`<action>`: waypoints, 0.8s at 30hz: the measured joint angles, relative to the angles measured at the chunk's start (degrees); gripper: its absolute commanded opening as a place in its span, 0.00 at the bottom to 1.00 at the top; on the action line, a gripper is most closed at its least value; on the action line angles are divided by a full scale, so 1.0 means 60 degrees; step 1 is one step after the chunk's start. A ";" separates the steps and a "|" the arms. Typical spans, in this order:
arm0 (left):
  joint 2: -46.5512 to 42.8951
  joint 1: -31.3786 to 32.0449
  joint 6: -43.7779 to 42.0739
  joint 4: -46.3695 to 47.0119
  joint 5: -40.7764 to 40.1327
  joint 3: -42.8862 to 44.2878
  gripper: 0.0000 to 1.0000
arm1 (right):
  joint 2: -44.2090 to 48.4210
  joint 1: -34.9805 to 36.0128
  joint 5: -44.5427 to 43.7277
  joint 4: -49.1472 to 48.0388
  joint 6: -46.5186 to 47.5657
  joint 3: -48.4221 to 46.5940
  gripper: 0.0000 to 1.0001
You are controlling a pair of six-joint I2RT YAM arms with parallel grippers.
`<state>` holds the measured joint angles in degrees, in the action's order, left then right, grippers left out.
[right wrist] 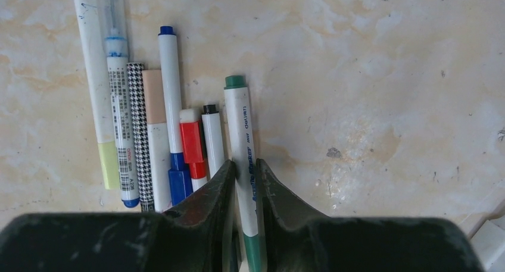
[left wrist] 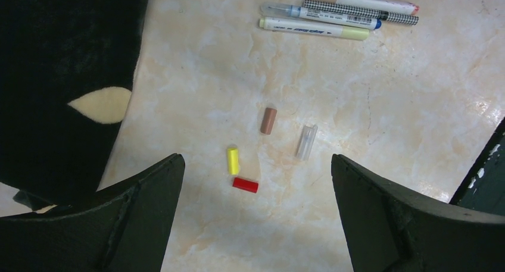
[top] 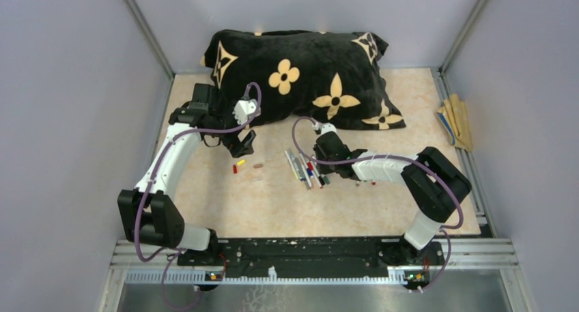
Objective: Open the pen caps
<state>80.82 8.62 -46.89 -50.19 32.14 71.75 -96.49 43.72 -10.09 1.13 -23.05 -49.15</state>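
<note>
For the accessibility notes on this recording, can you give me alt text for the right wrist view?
The right hand grips a white pen with green ends, the rightmost in a row of pens lying side by side on a pale marbled table.

Row of pens (right wrist: 171,99), one gripped, loose caps (left wrist: 233,160) nearby
</note>
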 measured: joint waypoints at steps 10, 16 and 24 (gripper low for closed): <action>-0.0007 0.0000 0.0033 -0.0076 0.0583 0.0000 0.99 | -0.0117 0.0007 -0.0240 -0.0160 0.0015 -0.0004 0.23; -0.0007 0.0000 0.0215 -0.0175 0.1410 0.0000 0.99 | -0.0171 0.0007 -0.0499 -0.0302 0.0080 -0.0011 0.00; -0.0004 0.0000 0.1326 -0.0208 0.2707 0.0000 0.99 | 0.1257 0.0007 -0.0667 -0.0047 -0.0295 0.0004 0.00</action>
<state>80.79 8.62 -38.94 -51.44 48.38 71.75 -88.95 43.77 -14.09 0.84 -24.82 -49.12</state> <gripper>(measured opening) 0.987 0.035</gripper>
